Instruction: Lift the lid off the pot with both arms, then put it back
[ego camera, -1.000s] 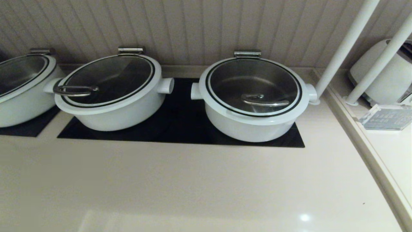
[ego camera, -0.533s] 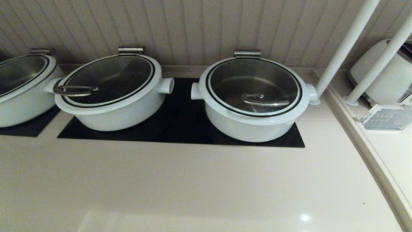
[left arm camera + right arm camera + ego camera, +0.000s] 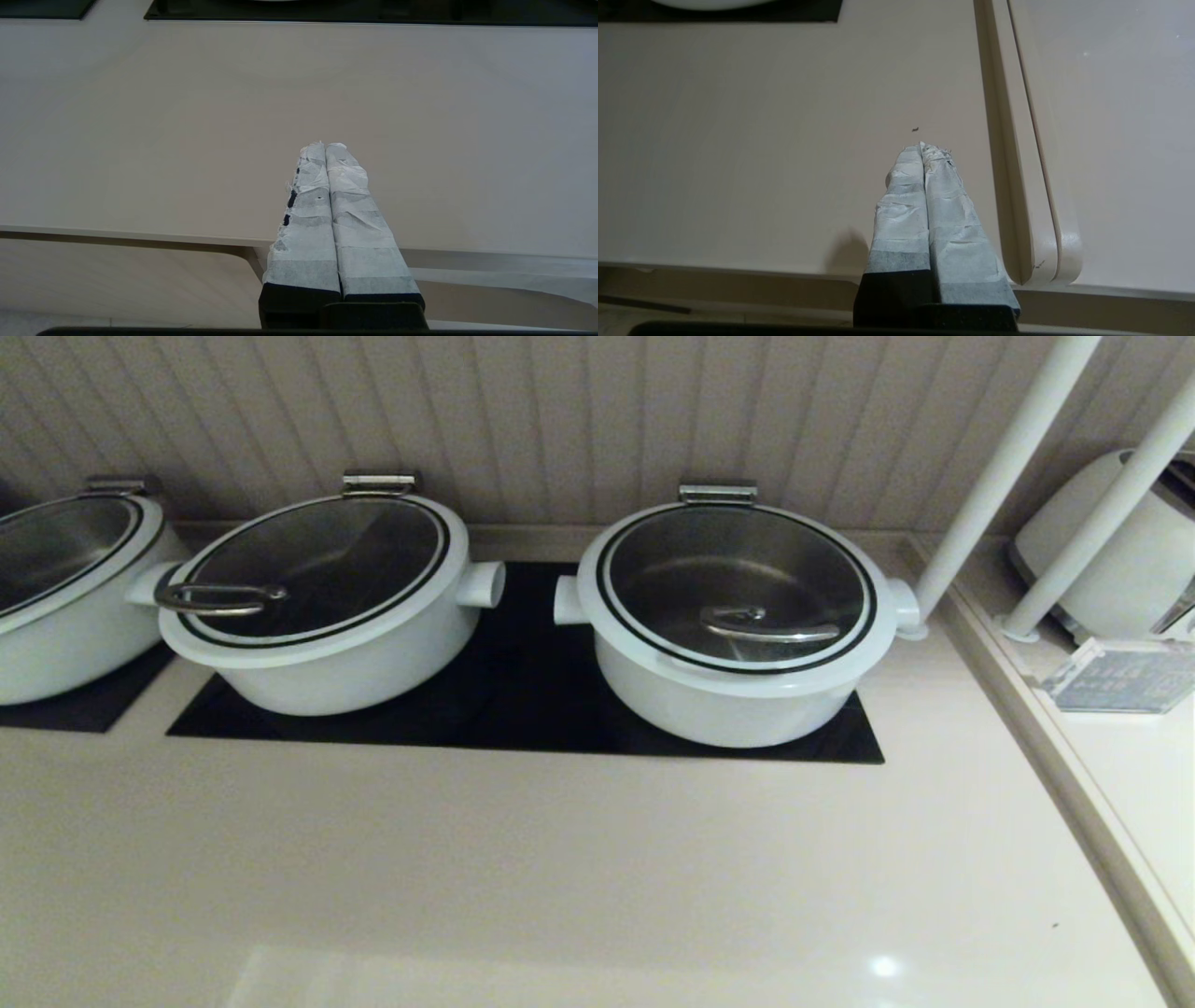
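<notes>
The pot is white with stub handles and stands on the black panel at the back right of the counter. The lid sits closed on it, glass with a white rim and a curved steel bar handle. Neither gripper shows in the head view. My left gripper is shut and empty, over bare counter near its front edge. My right gripper is shut and empty too, over the counter beside the raised ledge. The pot's underside shows far off in the right wrist view.
A wider white pot with a loop-handle lid stands to the left, and a third pot at the far left. Two white poles rise at the right. Behind the ledge are a white appliance and a small card.
</notes>
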Controlling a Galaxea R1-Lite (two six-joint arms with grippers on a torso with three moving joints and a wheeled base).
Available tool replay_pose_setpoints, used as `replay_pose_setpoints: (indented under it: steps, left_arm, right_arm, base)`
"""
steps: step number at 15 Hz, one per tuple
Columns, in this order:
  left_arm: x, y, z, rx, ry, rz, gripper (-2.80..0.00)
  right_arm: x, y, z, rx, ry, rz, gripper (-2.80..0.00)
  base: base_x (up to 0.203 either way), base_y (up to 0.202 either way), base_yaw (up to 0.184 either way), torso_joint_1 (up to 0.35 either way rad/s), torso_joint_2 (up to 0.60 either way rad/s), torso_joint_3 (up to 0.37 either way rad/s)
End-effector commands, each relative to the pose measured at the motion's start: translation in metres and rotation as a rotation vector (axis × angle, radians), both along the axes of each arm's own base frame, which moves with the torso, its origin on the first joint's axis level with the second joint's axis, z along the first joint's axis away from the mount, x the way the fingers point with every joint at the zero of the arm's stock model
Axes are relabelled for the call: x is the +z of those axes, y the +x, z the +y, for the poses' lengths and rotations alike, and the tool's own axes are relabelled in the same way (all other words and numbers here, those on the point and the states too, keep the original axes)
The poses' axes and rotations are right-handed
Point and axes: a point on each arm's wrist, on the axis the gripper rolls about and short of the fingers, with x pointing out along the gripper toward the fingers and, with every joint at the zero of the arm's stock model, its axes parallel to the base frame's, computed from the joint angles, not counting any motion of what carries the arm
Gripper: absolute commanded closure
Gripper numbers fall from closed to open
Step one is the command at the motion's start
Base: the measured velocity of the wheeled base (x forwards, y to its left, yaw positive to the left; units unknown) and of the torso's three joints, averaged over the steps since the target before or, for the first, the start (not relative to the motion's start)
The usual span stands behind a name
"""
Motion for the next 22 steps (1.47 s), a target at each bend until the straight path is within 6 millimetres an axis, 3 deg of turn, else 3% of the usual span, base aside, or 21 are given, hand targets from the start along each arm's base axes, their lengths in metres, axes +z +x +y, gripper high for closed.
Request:
replay_pose_setpoints:
  steps: [1,22]
  left_arm:
    - [0.0001,0.0001,0.0000,0.001,-0.001,0.000,0.00]
    - [0.0001,0.0001,0.0000,0.000,-0.001,0.001,0.00]
  right_arm:
    - [-0.0008,-0.0028,0.0000,-0.002,0.001,-0.038,0.00]
    - [-0.0010,-0.0028,0.0000,-0.002,-0.003,-0.037,0.00]
  base:
    - [0.000,0.000,0.000,0.000,0.00,0.000]
    - [0.000,0.000,0.000,0.000,0.00,0.000]
